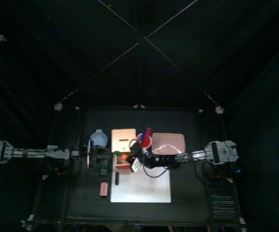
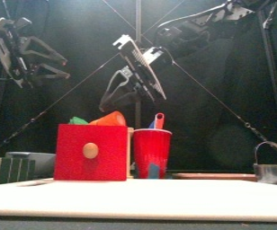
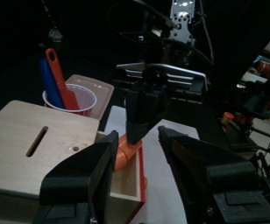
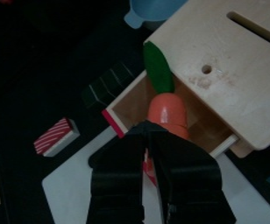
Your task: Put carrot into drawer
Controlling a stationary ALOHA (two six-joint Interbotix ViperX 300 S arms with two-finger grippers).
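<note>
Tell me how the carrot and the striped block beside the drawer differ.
The carrot is orange with a green tip; the striped block is red and white. The carrot sits in the open drawer, its end just below the jaws of the right gripper; the block lies on the black table, untouched. Both are small and oblong.

"What is this place?"

"A robot lab. See the black curtains (image 1: 33,91) all round the small table (image 1: 75,186)? Two robot arms (image 1: 33,152) reach in, and cords cross up high."

"Not a kitchen?"

"No."
</note>
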